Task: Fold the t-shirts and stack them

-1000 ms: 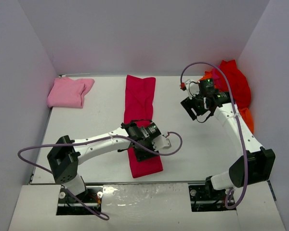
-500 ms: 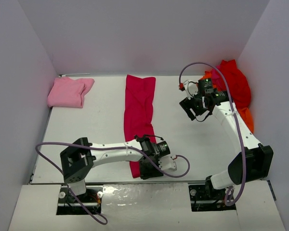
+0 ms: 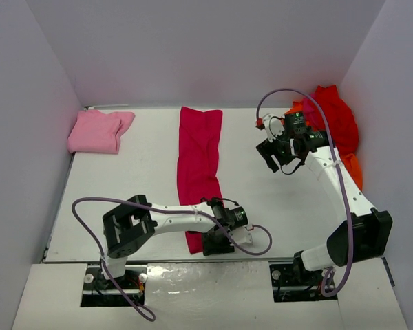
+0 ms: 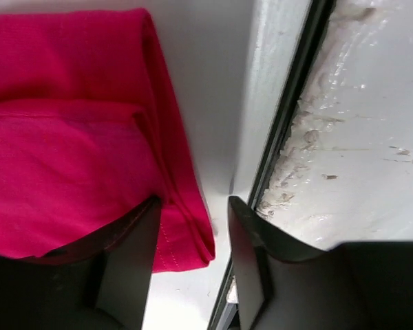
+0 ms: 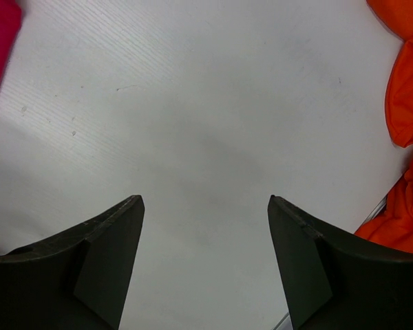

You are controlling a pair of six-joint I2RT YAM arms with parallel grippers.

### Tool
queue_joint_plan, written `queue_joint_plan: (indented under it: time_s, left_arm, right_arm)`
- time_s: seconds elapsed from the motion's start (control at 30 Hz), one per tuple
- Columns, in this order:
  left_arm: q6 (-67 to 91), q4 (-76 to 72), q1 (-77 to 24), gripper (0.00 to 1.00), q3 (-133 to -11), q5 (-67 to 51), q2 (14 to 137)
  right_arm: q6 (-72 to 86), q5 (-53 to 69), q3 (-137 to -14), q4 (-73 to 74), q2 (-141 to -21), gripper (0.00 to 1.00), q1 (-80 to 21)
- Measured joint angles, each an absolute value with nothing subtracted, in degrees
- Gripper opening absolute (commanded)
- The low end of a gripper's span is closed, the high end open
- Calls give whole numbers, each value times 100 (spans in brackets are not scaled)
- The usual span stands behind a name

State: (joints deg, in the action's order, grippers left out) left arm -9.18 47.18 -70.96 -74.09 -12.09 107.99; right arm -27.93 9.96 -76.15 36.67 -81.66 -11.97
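Right beside table edge, crimson-magenta t-shirt hem

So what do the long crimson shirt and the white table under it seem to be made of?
The long crimson shirt looks like soft matte knit cloth, perhaps cotton: fine weave texture, a stitched hem, limp folds. The white table looks like hard smooth board, painted or laminated: faint straight streaks, dull sheen.

White table; pale lavender walls

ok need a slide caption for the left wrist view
Left gripper open astride the near corner of the folded crimson t-shirt.
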Motion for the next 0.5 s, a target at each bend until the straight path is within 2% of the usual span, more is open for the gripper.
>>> queue_joint_plan:
  time_s: [0.1, 0.2, 0.4, 0.5]
  left_arm:
    - [-891, 4738, -7096, 20, -7473, -1054, 10868]
    - [-855, 4772, -7107, 17, -7549, -931, 10947]
    - [-842, 4995, -7300, 19, -7784, -541, 11185]
    - [-837, 5126, -7382, 30, -7903, -405, 11294]
  right_arm:
    - [-2802, 1033, -7544, 3662, -8032, 70, -1199]
    - [-2812, 1072, -7469, 3656, -7931, 71, -1199]
    - [-2837, 1100, -7308, 3648, -7819, 72, -1199]
    - [-2852, 1100, -7262, 3649, -7738, 72, -1199]
